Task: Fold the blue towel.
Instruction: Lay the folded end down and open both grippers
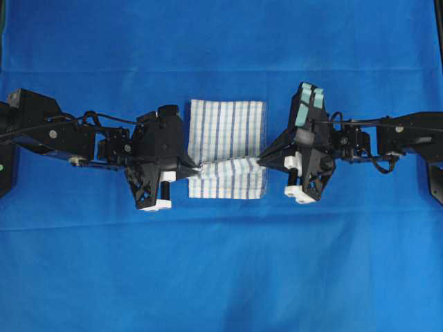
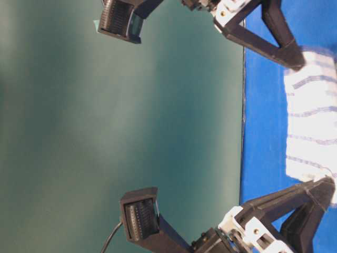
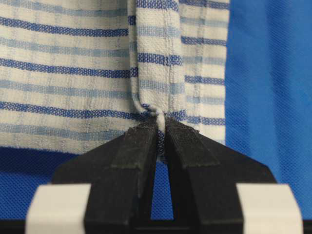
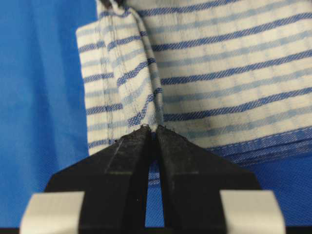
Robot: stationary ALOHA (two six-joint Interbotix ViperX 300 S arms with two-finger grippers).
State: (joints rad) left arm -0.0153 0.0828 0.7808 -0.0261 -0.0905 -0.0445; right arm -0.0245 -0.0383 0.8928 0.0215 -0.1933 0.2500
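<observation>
towel (image 1: 226, 131) overhead, pinched hem (image 3: 157, 113) wrist-close

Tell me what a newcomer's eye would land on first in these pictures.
First, the blue-striped white towel at the centre of the solid-blue table covering, its front part lifted into a taut fold. That fold is stretched between two black arms: the left pincer is shut on the towel's left edge and the right pincer on its right edge. The wrist views show each pinch close up, with cloth bunched between the fingertips.
</observation>
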